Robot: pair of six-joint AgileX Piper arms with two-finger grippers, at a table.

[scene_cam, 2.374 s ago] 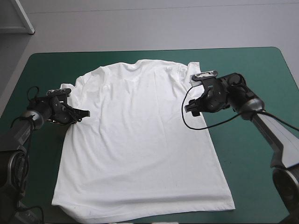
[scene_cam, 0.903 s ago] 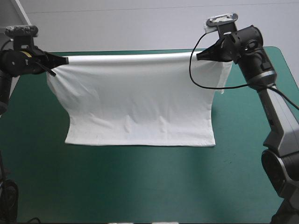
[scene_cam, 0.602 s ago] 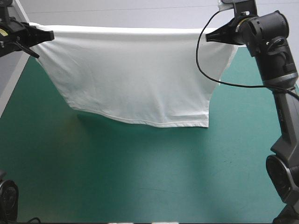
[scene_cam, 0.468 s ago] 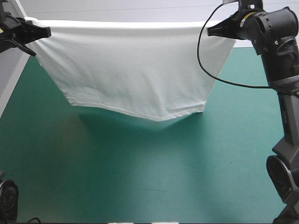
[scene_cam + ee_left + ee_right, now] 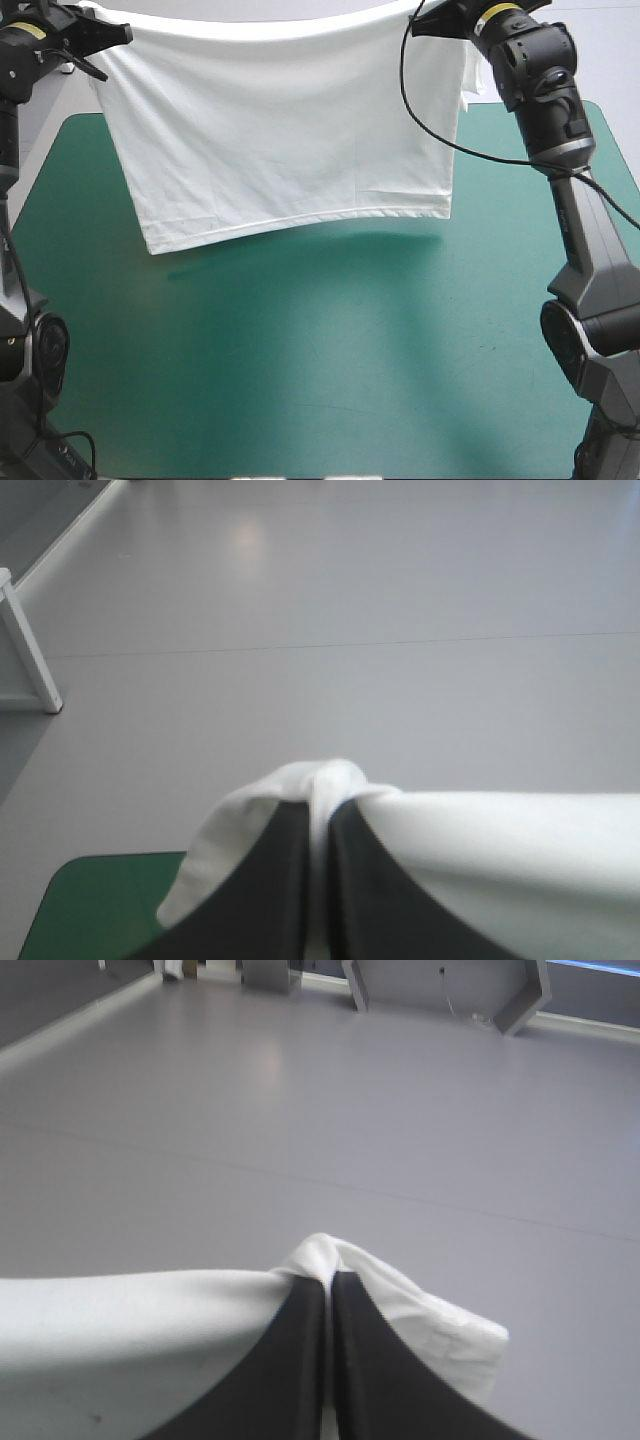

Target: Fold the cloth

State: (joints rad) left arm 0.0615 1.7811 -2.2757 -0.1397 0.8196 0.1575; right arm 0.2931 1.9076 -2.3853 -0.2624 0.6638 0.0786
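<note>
The white T-shirt point(image 5: 280, 120) hangs in the air as a wide sheet, stretched between both raised arms above the far part of the teal-green table point(image 5: 320, 360). Its lower hem hangs free over the table, slightly lower on the left side. My left gripper point(image 5: 122, 33) is shut on the T-shirt at one upper corner; white cloth point(image 5: 330, 780) bunches over the black fingertips point(image 5: 290, 820) in the left wrist view. My right gripper point(image 5: 420, 25) is shut on the opposite upper corner, where a fold of cloth point(image 5: 400, 1305) spills past the fingers point(image 5: 350, 1310).
The table's near and middle cover lies bare in front of the hanging sheet. A corner of the table point(image 5: 90, 900) shows below the left gripper. The right arm's black cable loops in front of the shirt's right edge.
Earlier the T-shirt lay spread flat with a gripper at each side. Both arms have raised it off the table, and just before now the hem swung back away from the near edge.
</note>
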